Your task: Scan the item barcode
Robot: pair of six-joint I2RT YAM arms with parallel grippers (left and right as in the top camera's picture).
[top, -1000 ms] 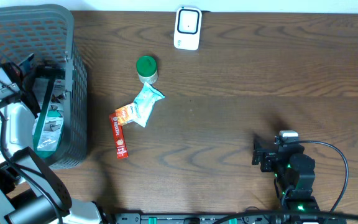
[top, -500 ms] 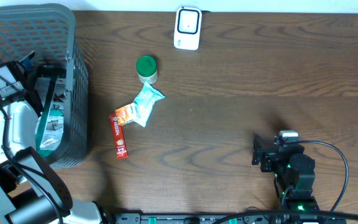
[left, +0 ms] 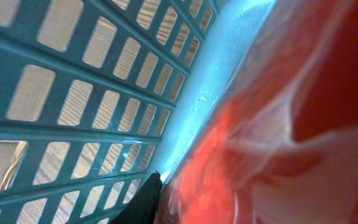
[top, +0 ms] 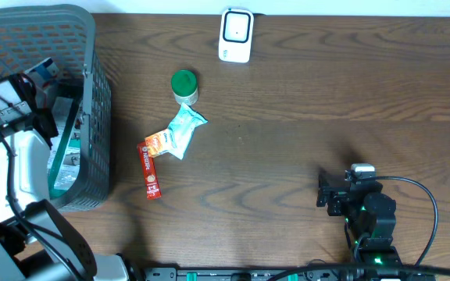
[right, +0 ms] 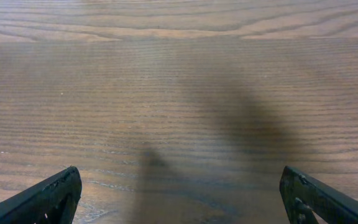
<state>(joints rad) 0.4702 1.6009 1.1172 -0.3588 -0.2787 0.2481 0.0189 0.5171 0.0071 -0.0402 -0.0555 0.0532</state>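
My left gripper (top: 47, 84) is down inside the grey basket (top: 92, 47) at the table's left. In the left wrist view a blurred red packet (left: 272, 124) fills the right side. It presses against my one visible black finger (left: 143, 202), and the gripper is shut on it. The basket's lattice wall (left: 73, 93) runs close behind. The white scanner (top: 235, 35) stands at the far edge, well away from the basket. My right gripper (right: 185, 193) is open over bare wood near the front right (top: 350, 191), with nothing between its fingers.
A green-lidded jar (top: 183, 86), a pale blue and orange packet (top: 176, 133) and a red stick pack (top: 149, 170) lie on the table between the basket and the centre. More packets lie in the basket (top: 65, 156).
My left gripper has moved toward the far side of the basket and risen, closing slightly on the packet. The right arm has not moved.
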